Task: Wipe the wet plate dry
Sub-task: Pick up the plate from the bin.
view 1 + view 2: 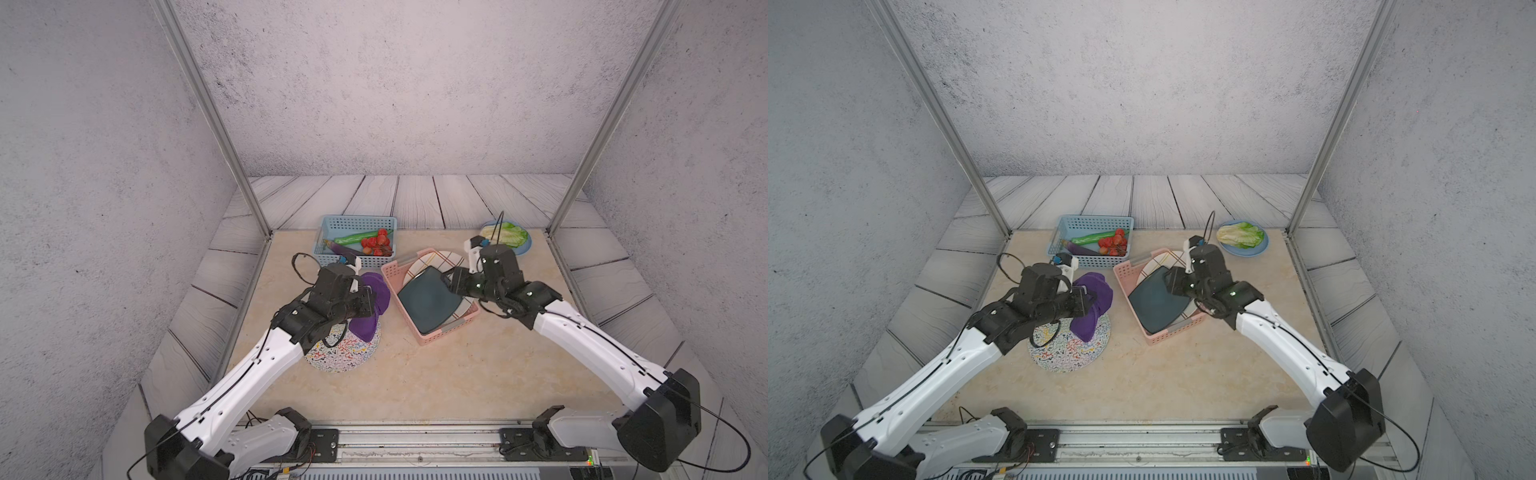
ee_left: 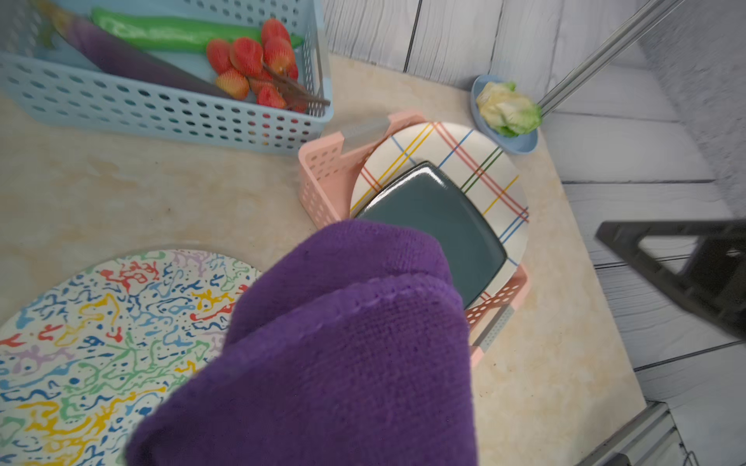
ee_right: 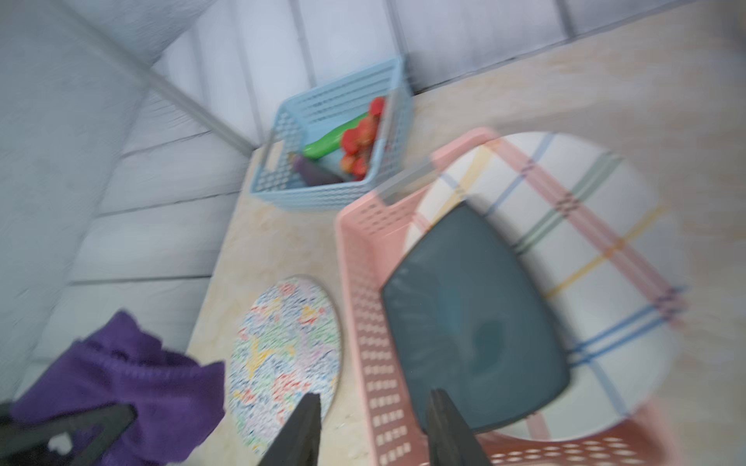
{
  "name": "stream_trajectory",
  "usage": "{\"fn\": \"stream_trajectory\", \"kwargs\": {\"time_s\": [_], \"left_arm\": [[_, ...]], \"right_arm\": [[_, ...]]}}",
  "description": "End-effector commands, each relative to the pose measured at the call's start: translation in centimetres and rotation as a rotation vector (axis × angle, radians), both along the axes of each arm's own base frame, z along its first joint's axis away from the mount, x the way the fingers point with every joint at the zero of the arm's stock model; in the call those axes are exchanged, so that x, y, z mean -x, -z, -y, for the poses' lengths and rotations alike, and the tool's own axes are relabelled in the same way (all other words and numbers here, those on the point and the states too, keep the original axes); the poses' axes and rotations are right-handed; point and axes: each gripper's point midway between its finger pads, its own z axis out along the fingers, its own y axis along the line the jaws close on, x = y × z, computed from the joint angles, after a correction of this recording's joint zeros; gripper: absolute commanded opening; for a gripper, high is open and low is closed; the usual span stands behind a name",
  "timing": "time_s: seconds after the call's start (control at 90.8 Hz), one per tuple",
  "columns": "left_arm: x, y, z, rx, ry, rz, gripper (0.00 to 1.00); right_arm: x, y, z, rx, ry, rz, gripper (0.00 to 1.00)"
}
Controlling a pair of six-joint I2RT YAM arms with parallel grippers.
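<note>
left gripper [image 1: 372, 301]: clenched on the purple cloth [image 1: 368, 326], fingertips buried in the fabric
purple cloth: bunched, hangs from the left jaws, lower end over the speckled plate [image 1: 343, 358]; contact can't be told
speckled plate: flat on the table [image 1: 415, 374], left of the pink basket [image 1: 392, 271], partly under the left arm in both top views
right gripper [image 3: 375, 395]: jaws apart, nothing between them, hovering over the dark plate's right edge
pink basket: holds a dark square plate [image 1: 428, 303] lying on a plaid plate [image 1: 433, 259]
blue basket [image 1: 353, 223]: behind the cloth, with cucumber, eggplant, red fruit
far right: lettuce [image 1: 509, 233] on a blue dish
right wrist view: blurred
</note>
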Motion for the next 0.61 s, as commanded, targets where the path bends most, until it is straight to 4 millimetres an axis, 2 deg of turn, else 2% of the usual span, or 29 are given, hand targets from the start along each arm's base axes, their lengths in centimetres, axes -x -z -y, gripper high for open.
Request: {"fn": "stream_trajectory", "kwargs": {"time_s": [0.0, 0.154, 0.242, 0.385, 0.528, 0.594], "left_arm": [[-1.5, 1.6, 1.1, 0.005, 0.005, -0.014, 0.0], [-2.8, 5.2, 2.1, -0.037, 0.001, -0.098, 0.0], [-3.2, 7.4, 2.5, -0.064, 0.009, -0.152, 0.0], [-3.5, 10.8, 3.1, -0.085, 0.022, -0.21, 0.0], [-3.6, 13.6, 4.2, -0.077, 0.054, -0.262, 0.0], [-3.8, 14.4, 4.8, -0.059, 0.066, -0.276, 0.0]], "right_arm": [[1.2, 5.1, 1.9, 0.147, -0.096, -0.18, 0.45], [-1.0, 8.1, 3.7, 0.213, -0.065, -0.264, 0.47], [-2.1, 9.3, 3.3, 0.196, -0.084, -0.275, 0.49], [-3.5, 11.4, 3.4, 0.263, -0.106, -0.314, 0.52], [-4.2, 13.5, 2.4, 0.263, -0.168, -0.357, 0.54], [-4.0, 14.3, 1.1, 0.205, -0.216, -0.382, 0.54]]}}
